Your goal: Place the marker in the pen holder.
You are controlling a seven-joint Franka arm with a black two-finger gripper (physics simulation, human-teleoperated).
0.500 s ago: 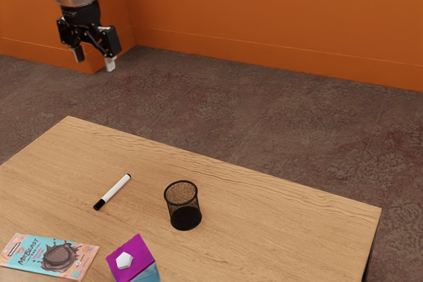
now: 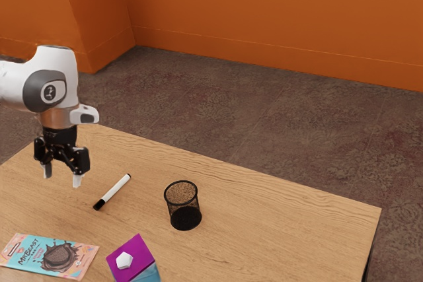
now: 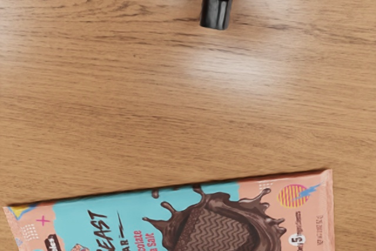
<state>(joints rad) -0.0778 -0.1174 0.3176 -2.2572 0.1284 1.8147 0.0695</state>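
Black mesh is forming the pen holder point(image 2: 184, 207) on the desk point(image 2: 277, 229). The marker point(image 2: 112, 192) is lying near the pen holder, toward the exterior view's left. Farther that way from the pen holder, the tool point(image 2: 62, 176) is hovering open. A box point(image 2: 140, 250) is standing near the pen holder; a chocolate bar point(image 2: 50, 255) is lying well apart.

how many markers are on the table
1: the white marker, lying on the table to the exterior view's left of the pen holder, its black cap toward the chocolate bar.
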